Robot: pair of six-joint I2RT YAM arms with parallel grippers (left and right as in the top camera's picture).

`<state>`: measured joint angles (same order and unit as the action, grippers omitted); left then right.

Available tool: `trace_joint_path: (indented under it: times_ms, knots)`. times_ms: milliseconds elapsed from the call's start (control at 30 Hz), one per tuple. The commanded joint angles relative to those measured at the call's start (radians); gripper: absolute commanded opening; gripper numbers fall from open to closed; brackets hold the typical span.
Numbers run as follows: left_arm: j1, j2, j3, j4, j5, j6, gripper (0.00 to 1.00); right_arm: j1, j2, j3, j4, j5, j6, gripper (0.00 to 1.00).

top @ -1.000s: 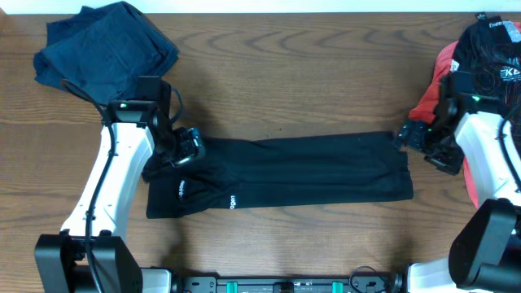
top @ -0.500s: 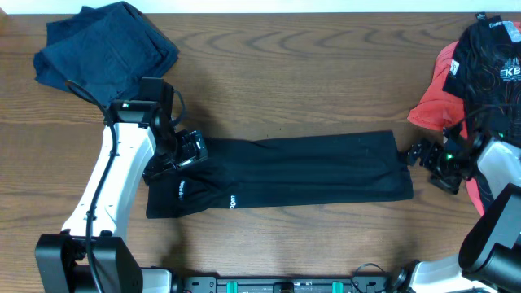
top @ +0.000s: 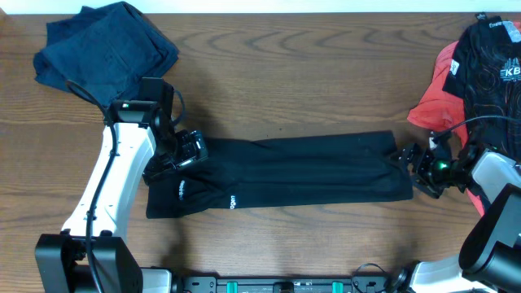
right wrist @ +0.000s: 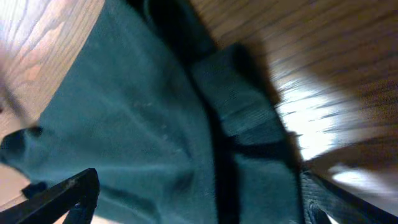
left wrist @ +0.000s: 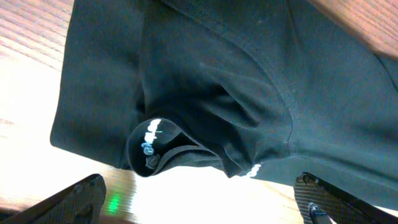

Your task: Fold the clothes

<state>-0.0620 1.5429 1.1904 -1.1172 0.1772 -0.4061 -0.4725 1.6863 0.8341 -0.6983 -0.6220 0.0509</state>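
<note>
A long black garment (top: 301, 171) with small white logos (top: 231, 200) lies flat and lengthwise across the middle of the table. My left gripper (top: 189, 149) stands open at its upper left corner. In the left wrist view the fingers (left wrist: 74, 200) straddle bare wood just off the rumpled black cloth (left wrist: 205, 106). My right gripper (top: 411, 159) is open at the garment's right end. In the right wrist view the dark fabric (right wrist: 155, 137) fills the space between its wide-apart fingers (right wrist: 62, 196).
A navy garment (top: 106, 45) lies bunched at the back left corner. At the back right sits a pile made of a coral-pink piece (top: 435, 94) and a black printed one (top: 492, 57). The table's front edge runs just below the black garment.
The right gripper left the pile's side, dropped toward the front right, then came left onto the black garment's right end. The left arm and the garment have stayed put.
</note>
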Motion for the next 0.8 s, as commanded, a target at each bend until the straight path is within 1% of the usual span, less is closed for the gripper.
trace_joint_path:
  times_ms: [0, 33, 67, 100, 133, 200, 233, 333, 433, 633, 767]
  knots:
    - [-0.001, 0.005, 0.004, 0.0, -0.001, 0.01, 0.98, 0.027, 0.063, -0.052, -0.031, 0.034, -0.014, 0.91]
    - [-0.001, 0.005, 0.004, 0.0, -0.001, 0.01, 0.98, 0.031, 0.063, -0.052, -0.037, 0.035, -0.014, 0.85]
    - [-0.001, 0.005, 0.004, 0.0, -0.001, 0.01, 0.98, 0.032, 0.063, -0.052, -0.039, 0.034, -0.014, 0.71]
    - [-0.001, 0.005, 0.004, 0.0, -0.002, 0.01, 0.98, 0.033, 0.063, -0.052, -0.039, 0.035, -0.006, 0.44]
    - [-0.001, 0.005, 0.004, 0.0, -0.001, 0.01, 0.98, 0.034, 0.063, -0.052, -0.039, 0.034, 0.002, 0.27]
    - [-0.001, 0.005, 0.004, -0.001, -0.001, 0.01, 0.98, 0.034, 0.063, -0.052, -0.037, 0.034, 0.016, 0.08]
    - [-0.001, 0.005, 0.004, -0.001, -0.001, 0.01, 0.98, 0.034, 0.063, -0.052, -0.035, 0.034, 0.017, 0.01]
    - [-0.001, 0.005, 0.004, -0.001, -0.001, 0.01, 0.98, 0.033, 0.062, -0.049, -0.026, 0.037, 0.031, 0.01]
    - [-0.001, 0.005, 0.004, -0.001, -0.002, 0.01, 0.98, 0.03, 0.059, -0.024, -0.035, 0.091, 0.068, 0.01]
    - [-0.001, 0.005, 0.004, 0.0, -0.002, 0.01, 0.98, 0.031, -0.009, 0.116, -0.187, 0.278, 0.132, 0.01]
    - [-0.001, 0.005, 0.004, 0.0, -0.002, 0.01, 0.98, 0.041, -0.07, 0.181, -0.269, 0.363, 0.158, 0.01]
